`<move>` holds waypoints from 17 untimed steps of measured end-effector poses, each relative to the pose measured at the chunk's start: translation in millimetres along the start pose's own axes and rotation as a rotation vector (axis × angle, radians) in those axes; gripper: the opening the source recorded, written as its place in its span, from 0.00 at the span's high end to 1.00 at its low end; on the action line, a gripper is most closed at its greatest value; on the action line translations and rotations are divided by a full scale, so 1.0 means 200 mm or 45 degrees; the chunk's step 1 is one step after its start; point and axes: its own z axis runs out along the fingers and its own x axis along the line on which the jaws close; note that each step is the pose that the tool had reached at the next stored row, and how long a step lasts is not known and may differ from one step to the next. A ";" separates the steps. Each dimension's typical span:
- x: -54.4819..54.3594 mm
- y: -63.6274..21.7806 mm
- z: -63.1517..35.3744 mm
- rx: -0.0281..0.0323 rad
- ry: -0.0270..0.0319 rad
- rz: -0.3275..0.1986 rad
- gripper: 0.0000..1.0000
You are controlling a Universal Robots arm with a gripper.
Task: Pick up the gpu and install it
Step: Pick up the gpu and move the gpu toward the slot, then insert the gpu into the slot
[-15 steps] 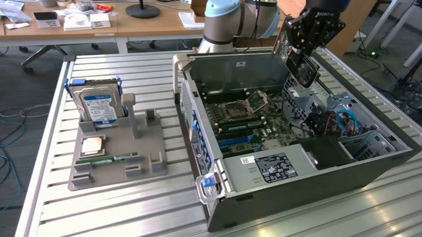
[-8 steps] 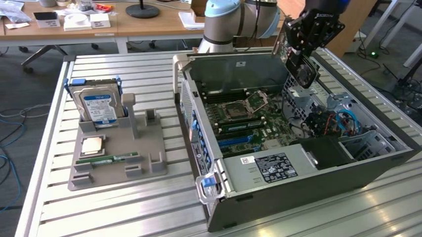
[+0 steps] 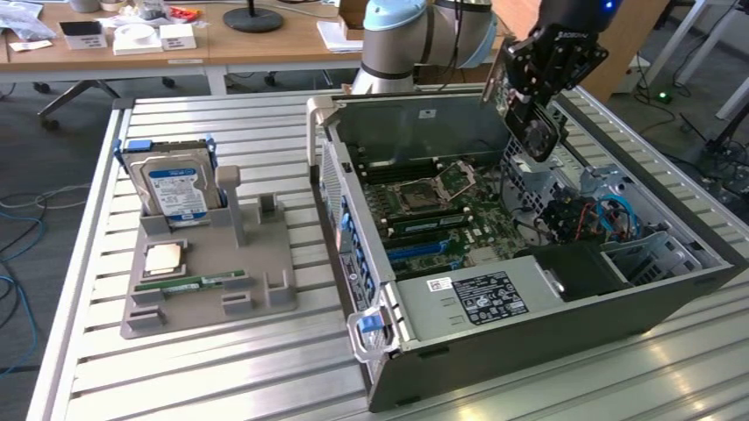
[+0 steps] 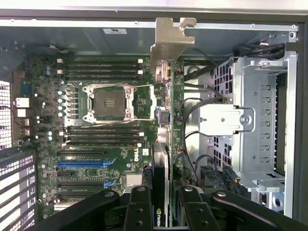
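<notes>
My pincer (image 3: 541, 83) is clenched on the gpu (image 3: 535, 130). I hold the card edge-down above the open computer case (image 3: 550, 333), clear of the motherboard (image 4: 120, 159). Its metal bracket (image 4: 171, 43) is at the end away from my pincer.

Off to one side of the card are the CPU socket (image 4: 109, 102) and the blue expansion slots (image 4: 84, 163). Loose cables (image 4: 192, 110) and the drive cage (image 4: 260, 110) stand just beside it.

Apart on the surface (image 3: 234, 368), a gray holder (image 3: 188, 307) carries the hard drive (image 3: 175, 189) and the memory stick (image 3: 193, 282).

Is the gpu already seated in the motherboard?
No, the claw holds the gpu above the open case, clear of the motherboard.
</notes>
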 end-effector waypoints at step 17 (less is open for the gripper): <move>0.00 -0.001 0.017 0.0000 0.0001 0.000 0.74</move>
